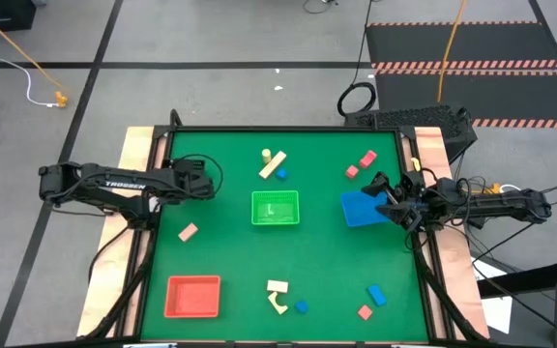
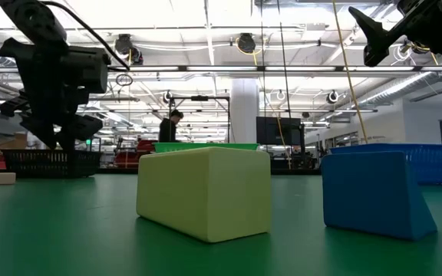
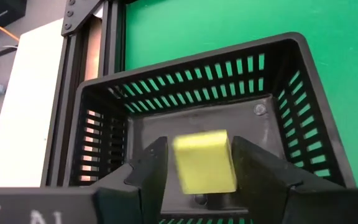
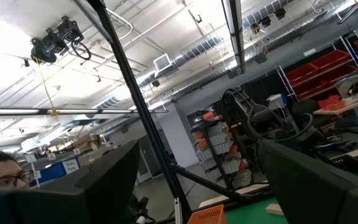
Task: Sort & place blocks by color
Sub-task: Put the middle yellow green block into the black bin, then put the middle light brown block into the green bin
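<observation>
Between the jaws of the left gripper point(image 3: 201, 144) a yellow-green block point(image 3: 205, 163) is seen, poised directly over the black basket point(image 3: 191, 74) at the left edge of the desk point(image 3: 229, 18). Whether the block is pinched or already loose cannot be told. For a clean drop, the jaws are best kept centred over the basket floor and parted evenly, so that the block is not nudged against a wall. The block is a small smooth-faced wooden cube with soft edges. The basket is rigid plastic, square, with slotted sides and a solid bottom. The desk is covered in matt green felt-like cloth. The right gripper point(image 1: 392, 205) is parked beside the blue tray point(image 1: 359, 208), jaws wide and empty
</observation>
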